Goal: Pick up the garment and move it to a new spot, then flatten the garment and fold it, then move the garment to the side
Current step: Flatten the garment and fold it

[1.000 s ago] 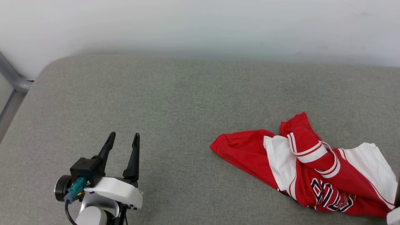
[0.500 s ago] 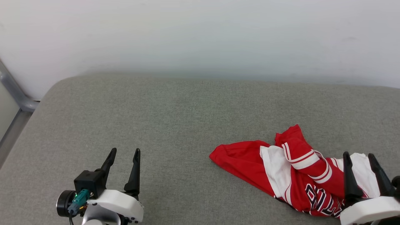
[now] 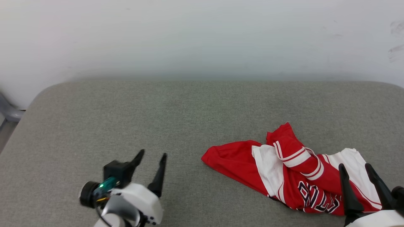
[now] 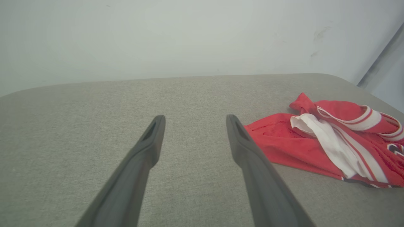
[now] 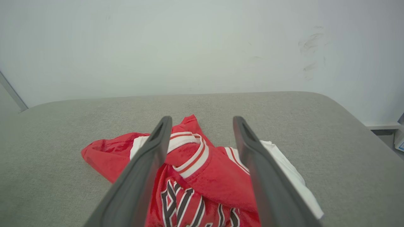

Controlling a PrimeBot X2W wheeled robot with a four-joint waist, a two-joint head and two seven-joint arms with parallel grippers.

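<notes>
The shirt [image 3: 293, 176] lies in a crumpled heap on the grey padded top [image 3: 189, 110], with bare padding running away from its left side and behind it to the pale wall [image 3: 202, 37]. A red corner trails out to the heap's left, a white sleeve is folded across its middle, the striped collar is bunched on top and the lettering faces me. Bunched like this, I judge that it has not been spread or folded at all, so I take the pick-up as the step in hand. That would explain my right gripper [image 3: 354, 165] at the shirt's near right edge, fingers pointing across the cloth. From its wrist camera the two fingers straddle the collar and the red front. They are spread as wide as they go with nothing pinched between them. Whether the tips brush the fabric I cannot tell. My left gripper [image 3: 153, 153] stands well apart from the shirt, off to the left of the red corner, over bare padding. Its fingers are also fully spread and hold nothing. They lean toward that corner, which I read as waiting to take the shirt's other side.
</notes>
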